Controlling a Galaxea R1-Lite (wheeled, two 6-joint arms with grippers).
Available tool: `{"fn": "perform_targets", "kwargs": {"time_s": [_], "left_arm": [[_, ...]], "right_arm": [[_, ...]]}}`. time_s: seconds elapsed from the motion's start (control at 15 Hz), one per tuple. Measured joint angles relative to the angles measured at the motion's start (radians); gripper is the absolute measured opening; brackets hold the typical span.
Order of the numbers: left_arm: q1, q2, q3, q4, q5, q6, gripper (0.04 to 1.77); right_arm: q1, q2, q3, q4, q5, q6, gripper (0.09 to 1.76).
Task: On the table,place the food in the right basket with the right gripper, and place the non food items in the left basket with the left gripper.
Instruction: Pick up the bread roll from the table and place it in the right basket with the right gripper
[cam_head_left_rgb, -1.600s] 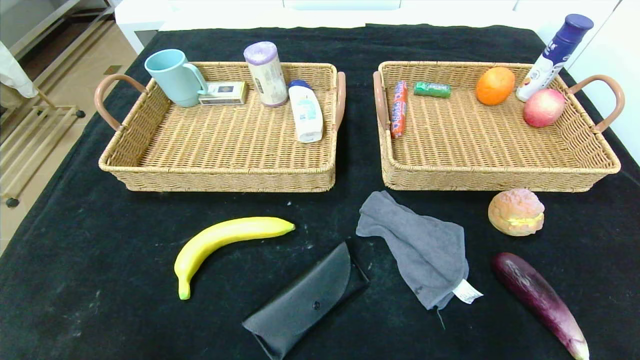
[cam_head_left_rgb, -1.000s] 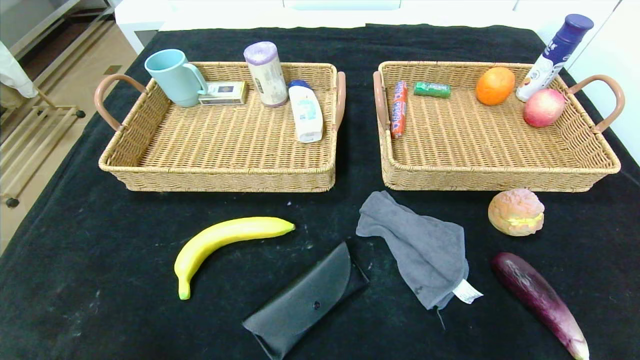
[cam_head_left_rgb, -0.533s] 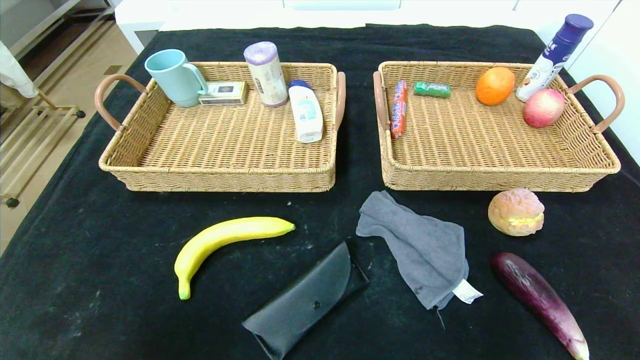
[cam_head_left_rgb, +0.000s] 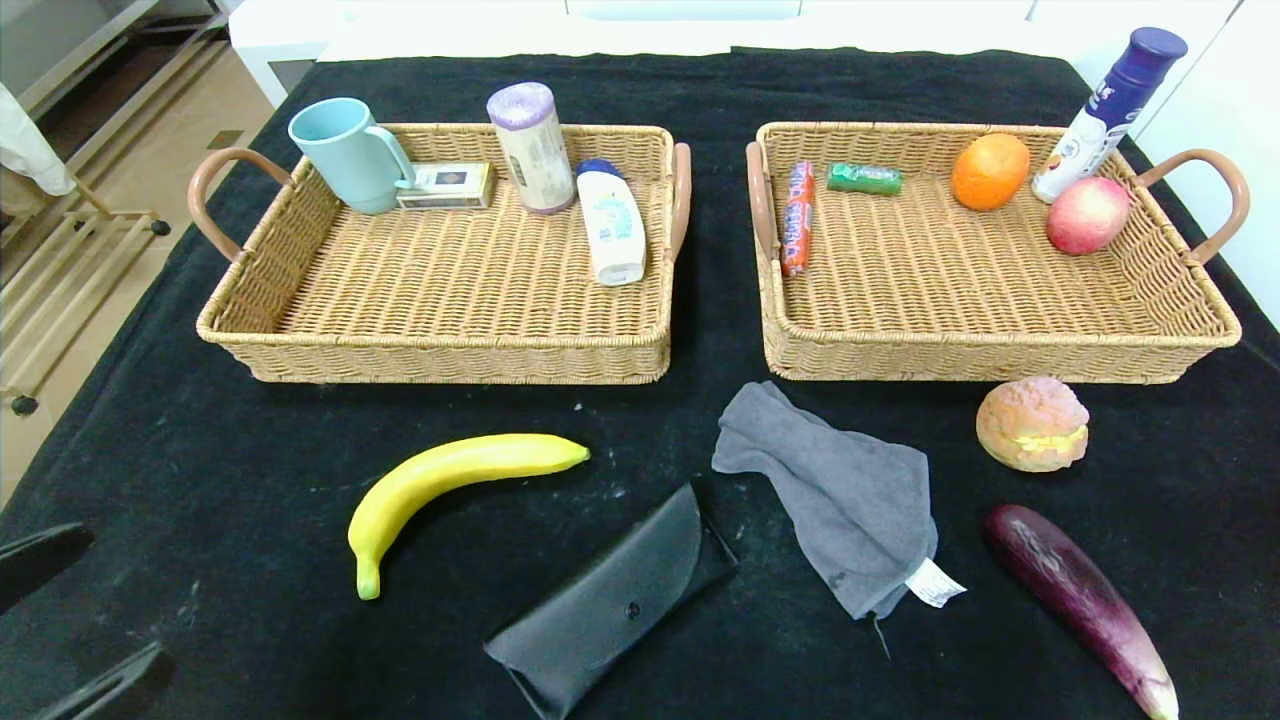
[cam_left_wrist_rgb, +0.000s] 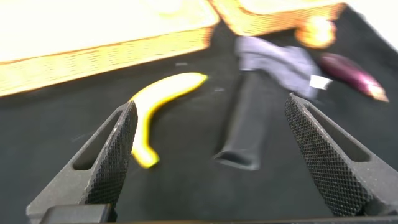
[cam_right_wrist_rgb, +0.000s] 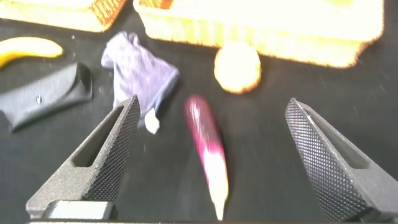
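Observation:
On the black table lie a yellow banana (cam_head_left_rgb: 450, 475), a black glasses case (cam_head_left_rgb: 610, 600), a grey cloth (cam_head_left_rgb: 840, 495), a toy burger (cam_head_left_rgb: 1032, 424) and a purple eggplant (cam_head_left_rgb: 1080, 600). My left gripper (cam_head_left_rgb: 70, 625) is open and empty at the near left corner. In its wrist view (cam_left_wrist_rgb: 214, 155) the banana (cam_left_wrist_rgb: 161, 102) and the case (cam_left_wrist_rgb: 249, 124) lie ahead of it. My right gripper (cam_right_wrist_rgb: 211, 155) is out of the head view. It is open and empty short of the eggplant (cam_right_wrist_rgb: 205, 149), with the burger (cam_right_wrist_rgb: 237, 65) beyond.
The left basket (cam_head_left_rgb: 440, 350) holds a teal mug, a small box, a purple-capped roll and a white bottle. The right basket (cam_head_left_rgb: 1000, 350) holds a red tube, a green packet, an orange, an apple and a blue-capped bottle. Both stand behind the loose items.
My left gripper's fingers have come into the head view at the near left corner. The objects on the table have not moved.

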Motion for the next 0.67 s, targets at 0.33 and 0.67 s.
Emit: {"fn": "perform_targets", "kwargs": {"time_s": [0.33, 0.67], "left_arm": [[-0.182, 0.232, -0.130, 0.000, 0.001, 0.007, 1.72], [-0.257, 0.387, -0.220, -0.004, 0.022, 0.040, 1.72]], "right_arm": [[0.238, 0.279, -0.119, -0.102, -0.164, 0.000, 1.71], [0.403, 0.437, -0.172, -0.159, -0.279, 0.003, 1.71]]}}
